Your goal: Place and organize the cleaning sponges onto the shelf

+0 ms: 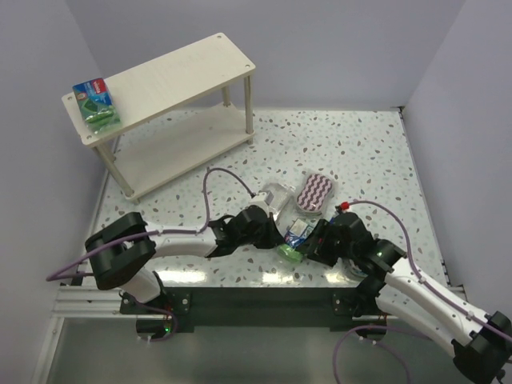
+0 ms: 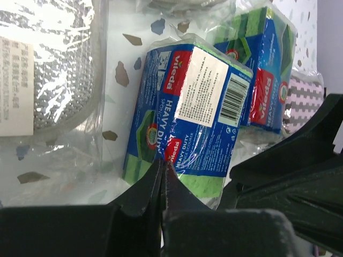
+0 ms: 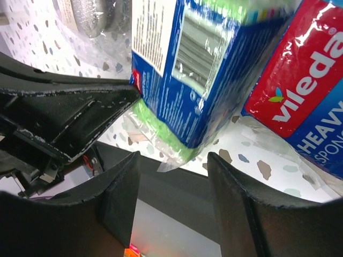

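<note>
**Green-and-blue pack [image 2: 187, 107] at the clenched left gripper [image 2: 162, 172]**

We see the left gripper pressed fully together, its tips touching the near edge of this pack, which lies on the speckled table [image 1: 360, 152]. We cannot tell whether the wrapper is caught. The right gripper [image 3: 171, 182] stands released just beside it, holding nothing. A second pack [image 2: 262, 80], the silvery pack [image 2: 48, 69] and a striped oval pad [image 1: 314, 192] lie close by. A third pack [image 1: 96, 102] rests at the left end of the shelf [image 1: 176, 72], on its top board.
</note>
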`<act>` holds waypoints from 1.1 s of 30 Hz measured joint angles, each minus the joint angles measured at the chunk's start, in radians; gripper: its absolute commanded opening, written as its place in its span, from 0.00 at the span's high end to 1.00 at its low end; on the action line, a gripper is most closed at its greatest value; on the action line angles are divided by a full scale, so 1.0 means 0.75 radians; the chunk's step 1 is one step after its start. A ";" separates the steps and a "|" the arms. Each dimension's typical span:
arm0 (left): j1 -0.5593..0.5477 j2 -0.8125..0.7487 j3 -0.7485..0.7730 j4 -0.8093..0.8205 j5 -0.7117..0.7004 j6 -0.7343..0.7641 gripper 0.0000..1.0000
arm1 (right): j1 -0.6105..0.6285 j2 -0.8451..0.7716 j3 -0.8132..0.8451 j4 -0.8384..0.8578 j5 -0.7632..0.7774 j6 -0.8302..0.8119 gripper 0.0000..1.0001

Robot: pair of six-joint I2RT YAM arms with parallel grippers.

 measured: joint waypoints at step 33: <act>0.699 -0.544 0.979 -0.535 -0.156 0.191 1.00 | 0.003 -0.154 0.247 -0.322 0.053 -0.080 0.42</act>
